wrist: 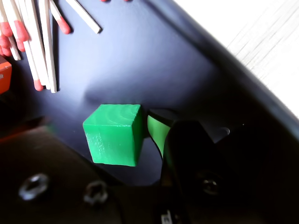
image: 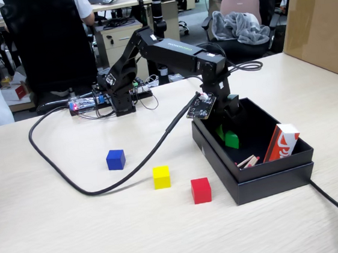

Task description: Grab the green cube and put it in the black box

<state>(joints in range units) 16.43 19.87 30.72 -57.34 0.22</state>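
Observation:
The green cube [wrist: 114, 135] sits on the floor of the black box [wrist: 140, 60], between my gripper's [wrist: 112, 142] jaws. The green-tipped jaw stands just right of it with a thin dark gap. The dark jaw lies lower left, clear of the cube's left face. The gripper is open. In the fixed view the arm reaches down into the black box [image: 271, 175] near its far left corner, and the green cube [image: 232, 140] shows under the gripper [image: 225, 135].
Inside the box lie several red-tipped matches [wrist: 37, 46] and a red and white carton [image: 281, 142] leaning at the right end. Blue [image: 115, 159], yellow [image: 161, 177] and red [image: 201, 190] cubes sit on the table left of the box. A black cable [image: 72, 179] loops past. A brown carton [image: 321, 20] stands far right.

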